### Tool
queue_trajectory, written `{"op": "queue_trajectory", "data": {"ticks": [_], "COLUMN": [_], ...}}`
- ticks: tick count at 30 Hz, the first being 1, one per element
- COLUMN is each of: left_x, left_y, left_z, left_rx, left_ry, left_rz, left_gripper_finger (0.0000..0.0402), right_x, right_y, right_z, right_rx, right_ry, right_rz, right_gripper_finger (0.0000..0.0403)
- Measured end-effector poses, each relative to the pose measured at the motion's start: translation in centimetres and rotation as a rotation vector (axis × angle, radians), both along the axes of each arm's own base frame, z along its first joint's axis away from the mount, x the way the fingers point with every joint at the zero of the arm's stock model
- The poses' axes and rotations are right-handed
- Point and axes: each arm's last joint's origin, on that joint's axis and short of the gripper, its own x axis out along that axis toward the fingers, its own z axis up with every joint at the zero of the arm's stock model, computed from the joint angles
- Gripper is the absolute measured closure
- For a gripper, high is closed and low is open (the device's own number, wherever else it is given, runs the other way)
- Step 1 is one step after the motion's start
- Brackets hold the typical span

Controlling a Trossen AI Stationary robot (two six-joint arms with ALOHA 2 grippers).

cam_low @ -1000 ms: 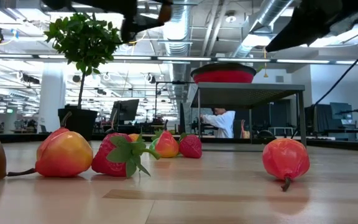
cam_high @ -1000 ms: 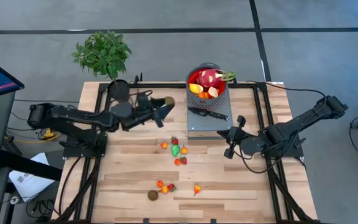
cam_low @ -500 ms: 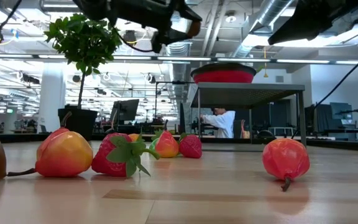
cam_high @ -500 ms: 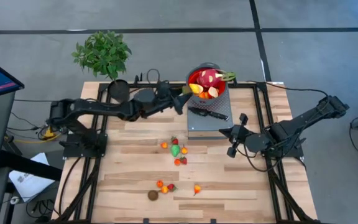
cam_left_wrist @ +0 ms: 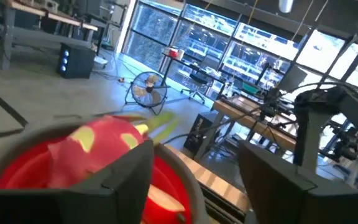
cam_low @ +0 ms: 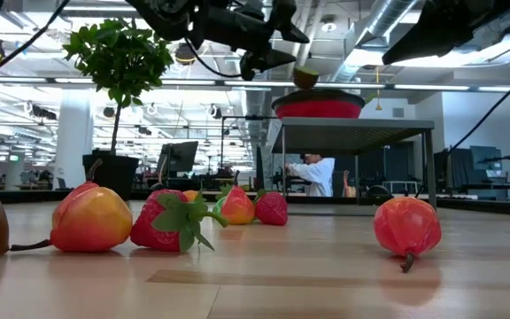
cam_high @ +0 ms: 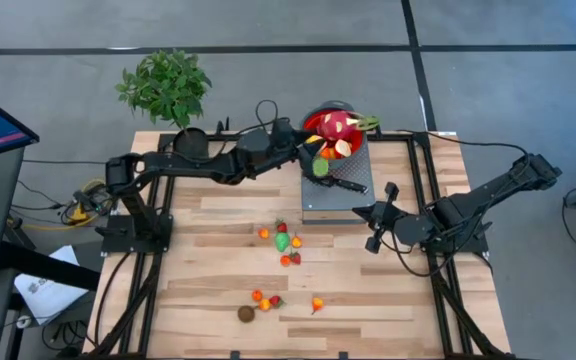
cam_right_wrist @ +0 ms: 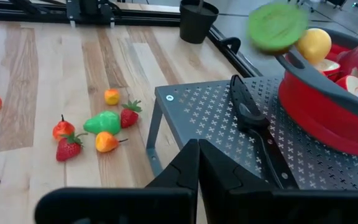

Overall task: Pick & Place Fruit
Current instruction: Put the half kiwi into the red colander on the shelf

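At 12 o'clock, the left gripper (cam_high: pixel 308 158) has its fingers apart and empty. A green fruit (cam_high: pixel 320 167) hangs loose beside the red bowl (cam_low: pixel 318 108), so this looks like the drop. Next comes grabbing fruits (cam_high: pixel 283 241) mid-table. The right gripper (cam_high: pixel 373 222) waits at 3 o'clock, pinched together.

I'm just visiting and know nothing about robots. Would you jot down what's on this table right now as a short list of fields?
Bowl: red bowl on a grey perforated stand, holding a dragon fruit and other fruit
Left gripper: at the bowl's rim, fingers apart
Green fruit: in the air beside the bowl's rim, apparently just let go
Right gripper: shut, waiting beside the stand
Knife: black-handled knife lying on the stand
Loose fruit: small pieces scattered on the wooden table, including a strawberry
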Motion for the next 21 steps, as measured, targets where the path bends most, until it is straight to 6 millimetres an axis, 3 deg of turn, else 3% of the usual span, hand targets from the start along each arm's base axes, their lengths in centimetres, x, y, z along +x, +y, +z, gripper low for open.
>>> {"op": "queue_trajectory", "data": {"ticks": [6,9,13,21], "left_x": [-0.2,-0.7,-2.0,-5.0], "left_y": [1.4,1.0,-0.9,-5.5], "left_z": [-0.3,0.5,3.0,5.9], "left_rx": [0.011,-0.005,0.014,0.020], "left_ry": [0.017,0.012,0.002,0.135], "left_rz": [0.056,-0.037,-0.166,-0.229], "left_gripper_finger": [0.0234,0.0254,0.0277,0.0315], "right_x": [0.0,-0.2,-0.5,-1.1], "right_y": [0.0,0.0,0.6,2.0], "right_z": [0.0,-0.2,-0.2,-0.3], "right_rx": [-0.002,0.005,0.042,0.046], "right_ry": [0.005,0.018,0.006,0.007], "right_rz": [0.000,0.001,0.014,0.094], "right_gripper_finger": [0.0403,0.0403,0.0403,0.0403]}}
